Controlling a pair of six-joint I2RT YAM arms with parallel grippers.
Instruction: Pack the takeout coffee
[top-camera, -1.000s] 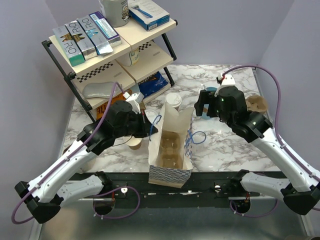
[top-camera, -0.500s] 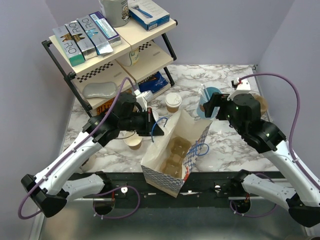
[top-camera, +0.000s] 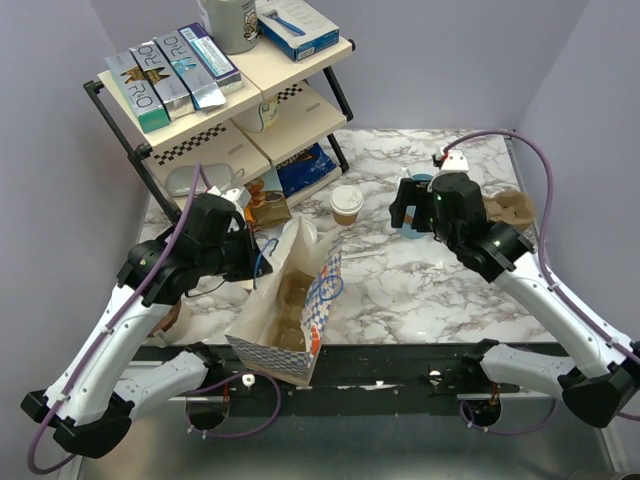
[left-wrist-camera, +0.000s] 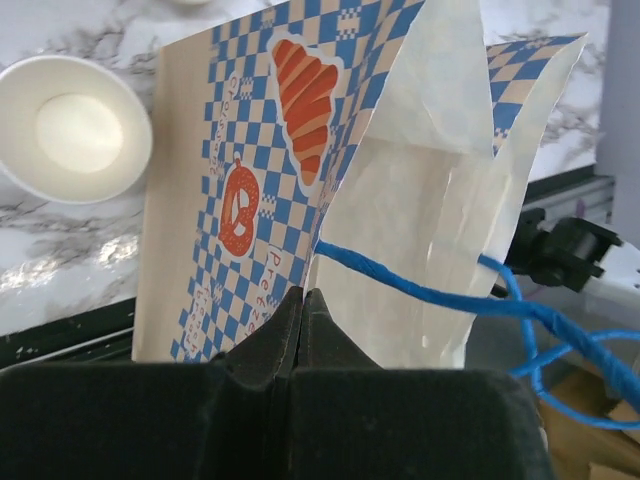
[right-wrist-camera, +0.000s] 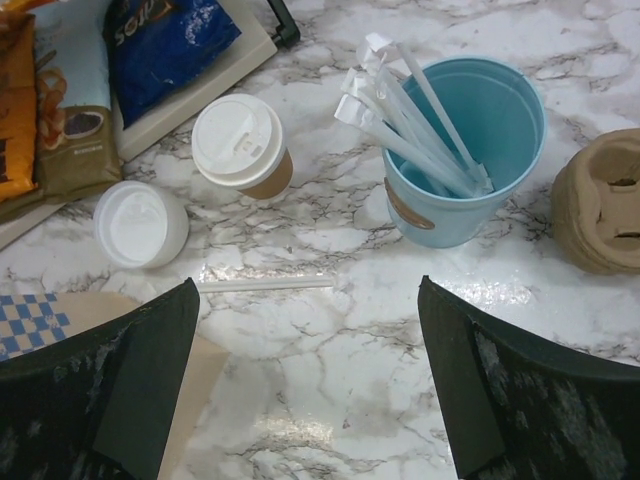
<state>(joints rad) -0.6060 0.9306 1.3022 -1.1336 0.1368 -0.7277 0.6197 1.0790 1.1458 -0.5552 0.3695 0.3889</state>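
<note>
Looking down from above, the left gripper (top-camera: 252, 262) has hold of the upper rim of the paper bag (top-camera: 300, 300). The bag leans hard toward the near edge of the table (top-camera: 420, 290), and its bottom corner looks to be off the marble. The takeout coffee (top-camera: 347, 203) stands upright in the open, well apart from the bag. The right gripper (top-camera: 412, 220) hovers near it.

In the left wrist view, the jaws are clenched on the bag's paper edge, right by the blue cord handle (left-wrist-camera: 420, 290). A lidless paper cup (left-wrist-camera: 75, 128) sits just beside the bag. It's a thin pinch (paper only, as far as I can see). A sharp tug could tear the rim or let it slip, and the bag might then tip off the table.

In the right wrist view, the fingers are spread wide and hold nothing. The coffee is ahead and to the left, a blue cup (right-wrist-camera: 465, 150) full of straws is to the right, and a loose straw (right-wrist-camera: 265, 286) lies between. A sloppy reach could knock the blue cup. Too firm a squeeze could pop the white lid, and with the bag mouth slanted the coffee could catch on the rim.
</note>
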